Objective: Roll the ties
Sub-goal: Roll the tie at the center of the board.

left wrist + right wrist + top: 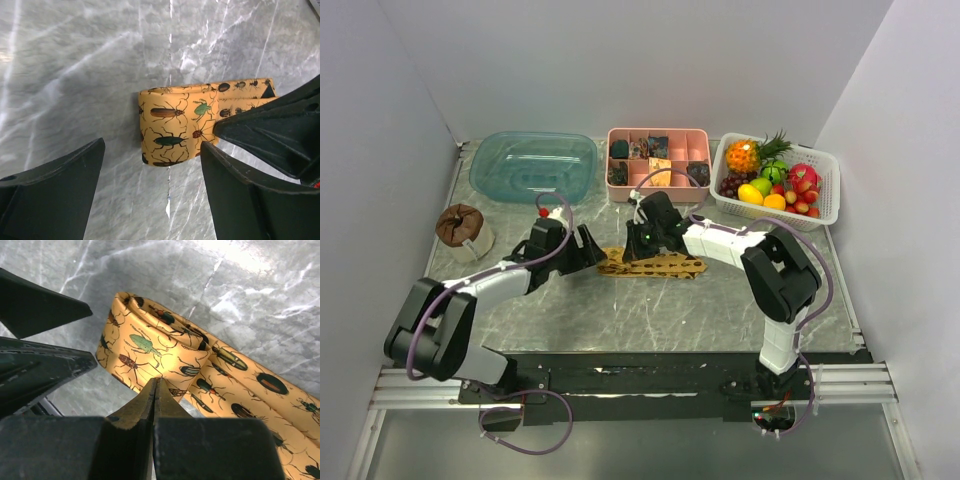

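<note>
Tie (655, 264): golden-yellow cloth with a beetle print, lying flat near the middle of the tabletop (620, 315), between the two arms
Long axis: runs left to right across the top view; a short roll (170, 127) is at the left end, and the flat length trails to the right under the right arm
Left tool (152, 145): jaws spread wide and holding nothing; it faces the roll end-on, with the roll just beyond the fingertips, not yet between them
Right tool (156, 385): jaws pressed together with no cloth between them; the joined tip meets the tie where the roll joins the flat length, though I cannot tell whether it bears down
Nearer arm: the left, since the roll lies on its side
Judgement: the coming move turns on the roll's axis lying across the tie, so the left tool would have to close across the roll's width and turn it rightward along the flat length
</note>
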Controlling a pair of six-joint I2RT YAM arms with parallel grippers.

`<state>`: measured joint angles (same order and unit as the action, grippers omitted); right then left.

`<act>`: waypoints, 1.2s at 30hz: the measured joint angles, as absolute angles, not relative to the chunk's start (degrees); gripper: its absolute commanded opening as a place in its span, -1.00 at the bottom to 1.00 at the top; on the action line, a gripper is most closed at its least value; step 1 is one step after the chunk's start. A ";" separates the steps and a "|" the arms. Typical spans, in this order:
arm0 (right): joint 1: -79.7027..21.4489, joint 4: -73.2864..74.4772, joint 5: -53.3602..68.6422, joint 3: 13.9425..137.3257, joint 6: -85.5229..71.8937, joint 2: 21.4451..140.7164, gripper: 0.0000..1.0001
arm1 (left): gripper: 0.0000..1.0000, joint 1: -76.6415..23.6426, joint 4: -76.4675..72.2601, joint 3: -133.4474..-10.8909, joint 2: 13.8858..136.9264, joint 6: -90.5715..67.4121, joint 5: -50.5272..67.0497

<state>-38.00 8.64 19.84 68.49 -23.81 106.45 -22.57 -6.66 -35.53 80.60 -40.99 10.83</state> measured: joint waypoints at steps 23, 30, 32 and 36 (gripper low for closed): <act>-37.89 10.98 17.98 69.10 -23.03 108.18 -1.00 | 0.39 -23.07 -27.55 -32.08 91.42 -47.55 18.90; -37.87 10.83 18.46 69.82 -23.07 109.67 -1.00 | 0.06 -24.77 -29.39 -32.12 93.78 -47.97 19.22; -37.85 10.87 18.72 70.11 -23.07 109.86 -1.00 | -0.12 -24.88 -29.36 -32.14 93.78 -47.92 19.09; -37.85 10.72 19.27 70.30 -23.09 110.10 -1.00 | -0.19 -24.91 -28.10 -32.51 93.45 -47.59 18.35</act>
<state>-37.85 10.72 19.27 70.30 -23.09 110.10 -24.91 -28.10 -32.51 93.45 -47.59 18.35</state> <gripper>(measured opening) 0.006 0.426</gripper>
